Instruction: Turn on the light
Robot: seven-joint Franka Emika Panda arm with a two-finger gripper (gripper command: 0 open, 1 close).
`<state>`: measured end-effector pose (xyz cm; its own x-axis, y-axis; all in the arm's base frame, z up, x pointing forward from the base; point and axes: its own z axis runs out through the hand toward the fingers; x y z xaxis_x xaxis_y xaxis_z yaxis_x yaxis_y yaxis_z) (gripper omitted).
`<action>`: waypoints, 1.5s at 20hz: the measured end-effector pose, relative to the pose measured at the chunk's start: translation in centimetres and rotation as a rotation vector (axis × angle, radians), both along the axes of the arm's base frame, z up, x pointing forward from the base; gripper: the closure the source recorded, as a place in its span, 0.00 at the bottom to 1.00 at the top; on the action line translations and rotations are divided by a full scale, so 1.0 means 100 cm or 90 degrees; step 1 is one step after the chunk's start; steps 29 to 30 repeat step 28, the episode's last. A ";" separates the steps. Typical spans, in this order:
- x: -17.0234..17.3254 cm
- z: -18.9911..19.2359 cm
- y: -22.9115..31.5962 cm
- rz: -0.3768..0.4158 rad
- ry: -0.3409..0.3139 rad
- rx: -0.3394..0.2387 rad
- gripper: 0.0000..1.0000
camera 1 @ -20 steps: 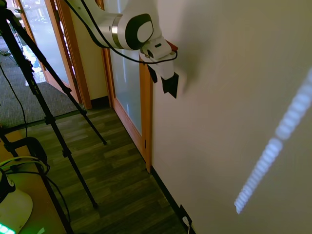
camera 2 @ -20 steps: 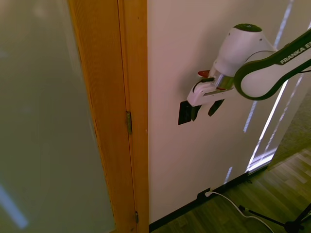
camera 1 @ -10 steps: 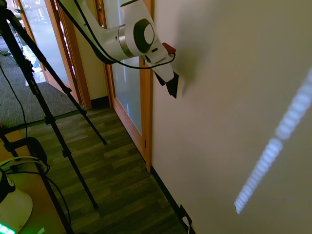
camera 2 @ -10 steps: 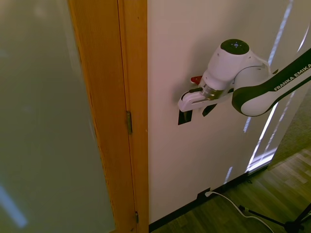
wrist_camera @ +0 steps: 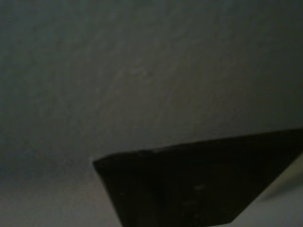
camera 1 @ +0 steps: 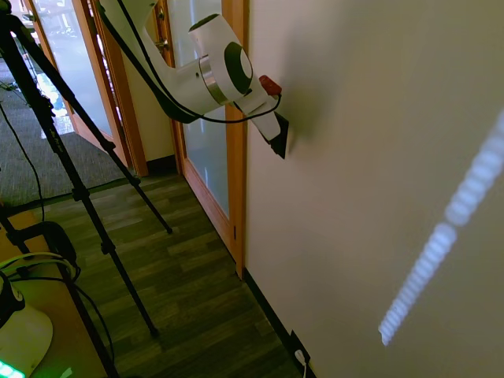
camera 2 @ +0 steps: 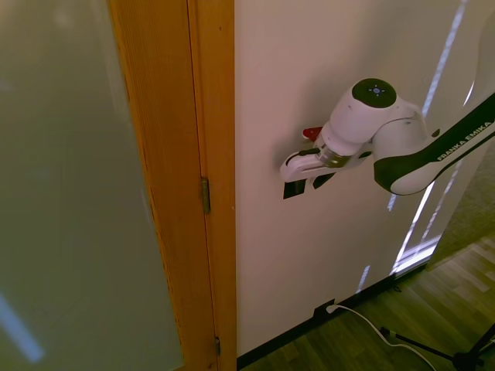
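Observation:
No lamp shows in any view. The light's switch is a small black upright plate on the cream wall, just right of the wooden door frame. My gripper is pressed up against the wall at the plate, covering its upper part. Its two dark fingers stand a little apart, open, with nothing between them. In the first exterior view the gripper has its tips at the wall, and the plate's lower part still shows below them. The wrist view shows the black plate very close, blurred, against the wall.
The wooden door frame with frosted glass stands right beside the switch. A striped streak of glare lies on the wall. Near the floor, a dark plate with a white cable sits at the baseboard. A tripod stands on the wood floor.
The arm has swung toward the door frame and closed in on the wall. The gripper has moved from beside the switch plate to over its upper part.

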<state>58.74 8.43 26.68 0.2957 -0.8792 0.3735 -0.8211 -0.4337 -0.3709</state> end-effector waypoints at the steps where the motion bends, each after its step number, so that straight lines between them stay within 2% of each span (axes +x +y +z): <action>1: 0.001 0.001 0.003 -0.002 -0.003 -0.002 1.00; 17: -0.002 0.005 0.014 -0.006 -0.036 -0.004 1.00; 21: -0.011 0.023 0.015 0.004 -0.071 -0.006 1.00; 22: -0.014 0.027 0.015 0.009 -0.076 -0.010 0.00; 30: -0.037 0.039 0.001 0.028 -0.087 0.001 0.00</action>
